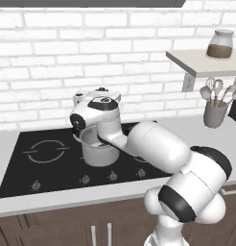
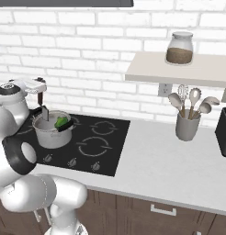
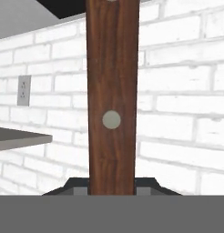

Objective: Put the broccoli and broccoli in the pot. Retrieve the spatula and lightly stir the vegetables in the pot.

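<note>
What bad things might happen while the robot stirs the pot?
1. The gripper holds the spatula by its wooden handle, high up; a hard sweep might tip or slide the pot on the stove.
2. The broccoli sits near the rim, so the blade may flick it out.

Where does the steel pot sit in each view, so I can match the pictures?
Left base view: pot on the cooktop, left of centre, partly behind the arm.
Right base view: far left, on the cooktop, broccoli inside.
Hand view: faces the spatula handle and brick wall instead.
Shared landmark: the wall outlet under the shelf.
</note>
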### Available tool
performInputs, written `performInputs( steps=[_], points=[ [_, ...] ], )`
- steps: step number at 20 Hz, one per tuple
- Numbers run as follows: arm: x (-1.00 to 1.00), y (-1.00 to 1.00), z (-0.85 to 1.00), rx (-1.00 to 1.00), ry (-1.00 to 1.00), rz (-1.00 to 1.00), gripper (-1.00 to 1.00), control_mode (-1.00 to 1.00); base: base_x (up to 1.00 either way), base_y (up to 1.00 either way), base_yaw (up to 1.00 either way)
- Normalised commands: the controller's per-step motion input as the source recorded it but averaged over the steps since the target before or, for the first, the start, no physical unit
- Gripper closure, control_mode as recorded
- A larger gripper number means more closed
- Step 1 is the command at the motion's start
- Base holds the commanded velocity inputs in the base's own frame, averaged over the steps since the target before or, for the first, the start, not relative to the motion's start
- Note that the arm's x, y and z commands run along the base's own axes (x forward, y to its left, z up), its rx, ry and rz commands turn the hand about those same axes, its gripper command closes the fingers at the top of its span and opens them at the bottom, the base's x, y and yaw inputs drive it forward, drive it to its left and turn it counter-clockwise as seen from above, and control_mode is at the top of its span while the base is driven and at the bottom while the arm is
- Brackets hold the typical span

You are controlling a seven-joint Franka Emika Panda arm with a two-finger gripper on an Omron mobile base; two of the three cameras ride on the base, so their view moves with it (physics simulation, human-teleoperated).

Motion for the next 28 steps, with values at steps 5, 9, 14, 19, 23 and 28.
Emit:
performInputs(
  steps=[5, 9, 14, 19, 23, 28],
  points=[
    [-0.1, 0.0, 0.04, 0.0, 0.0, 0.0, 1.0, -1.0, 0.0, 0.0, 0.0],
    [0.0, 0.0, -0.12, 0.0, 0.0, 0.0, 1.0, -1.0, 0.0, 0.0, 0.0],
    [-0.05, 0.0, -0.04, 0.0, 0.0, 0.0, 1.0, -1.0, 0.0, 0.0, 0.0],
    [-0.38, 0.0, 0.0, 0.0, 0.02, 0.01, 1.0, -1.0, 0.0, 0.0, 0.0],
    [-0.18, 0.01, -0.17, -0.01, 0.07, 0.01, 1.0, -1.0, 0.0, 0.0, 0.0],
    [0.26, 0.0, -0.28, 0.0, 0.03, 0.01, 1.0, -1.0, 0.0, 0.0, 0.0]
  ],
)
